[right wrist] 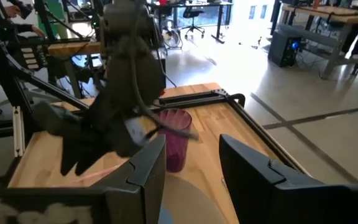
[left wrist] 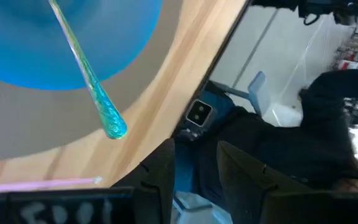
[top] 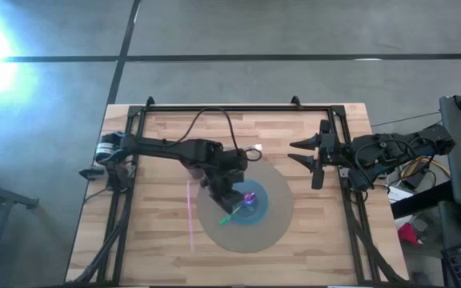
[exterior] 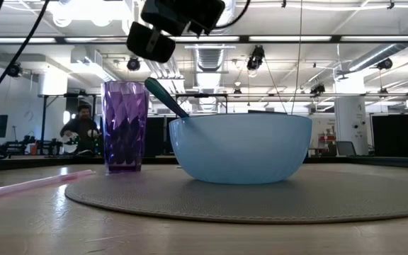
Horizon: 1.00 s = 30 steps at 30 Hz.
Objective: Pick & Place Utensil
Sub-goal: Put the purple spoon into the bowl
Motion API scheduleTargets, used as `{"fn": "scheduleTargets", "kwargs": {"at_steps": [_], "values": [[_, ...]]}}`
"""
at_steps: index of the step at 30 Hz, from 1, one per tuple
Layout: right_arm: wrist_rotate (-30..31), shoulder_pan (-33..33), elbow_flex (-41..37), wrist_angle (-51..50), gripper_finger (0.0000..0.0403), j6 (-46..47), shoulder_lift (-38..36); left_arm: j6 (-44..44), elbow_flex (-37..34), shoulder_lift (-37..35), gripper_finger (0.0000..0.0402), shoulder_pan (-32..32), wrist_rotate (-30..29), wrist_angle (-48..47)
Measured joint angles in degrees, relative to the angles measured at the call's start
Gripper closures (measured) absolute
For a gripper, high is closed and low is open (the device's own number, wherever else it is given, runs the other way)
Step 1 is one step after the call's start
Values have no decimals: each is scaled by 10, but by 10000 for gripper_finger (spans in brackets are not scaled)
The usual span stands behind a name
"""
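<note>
A teal utensil point(left wrist: 82, 68) lies with one end in the blue bowl point(exterior: 239, 149). Its handle leans on the rim and sticks out past it point(exterior: 165, 98), toward the table's near left. The bowl stands on a round grey mat point(top: 214, 228). My left gripper point(left wrist: 194, 155) hangs open above the bowl's left side point(top: 234, 196), slanting down, with nothing between its fingers. My right gripper point(top: 302, 152) waits open, level and high, by the table's right edge.
A purple faceted cup point(exterior: 125, 127) stands on the wood just off the mat, behind and left of the bowl. A pink straw point(exterior: 34, 185) lies on the wood to the left of the mat. A black frame point(top: 238, 108) runs around the table. A person point(exterior: 80, 131) sits in the room behind.
</note>
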Motion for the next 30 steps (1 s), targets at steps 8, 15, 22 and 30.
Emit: {"fn": "scheduleTargets", "kwargs": {"at_steps": [8, 15, 22, 30], "values": [[0, 0, 0, -25, 249, 51, 0, 48, 0, -68, 291, 1, -75, -2], [0, 0, -14, -30, 246, 88, 0, 115, -1, -139, 293, -5, -167, -7], [1, 0, -42, -30, 256, 119, 0, 190, -9, -205, 298, -29, -272, -9], [17, 0, -65, -27, 264, 155, 0, 236, -75, -277, 297, -71, -369, 9]]}}
